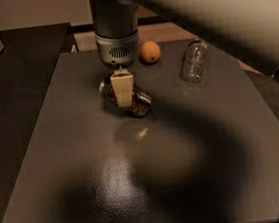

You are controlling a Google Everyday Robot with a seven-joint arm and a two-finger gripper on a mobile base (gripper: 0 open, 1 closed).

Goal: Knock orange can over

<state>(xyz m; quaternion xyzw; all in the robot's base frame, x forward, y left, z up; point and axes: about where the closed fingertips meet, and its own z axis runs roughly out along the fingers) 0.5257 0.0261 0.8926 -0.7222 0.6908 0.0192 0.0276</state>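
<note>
One view only, from above the near edge of the tabletop (137, 184), tilted down and forward, fairly near, my pincer (124, 98) low over the far middle

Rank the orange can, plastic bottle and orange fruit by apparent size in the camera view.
1. The orange can and plastic bottle look about alike. The gripper, right over the can, hides part of it, and the can lies nearer, so I won't rank them.
2. The orange fruit is clearly smallest.
</note>
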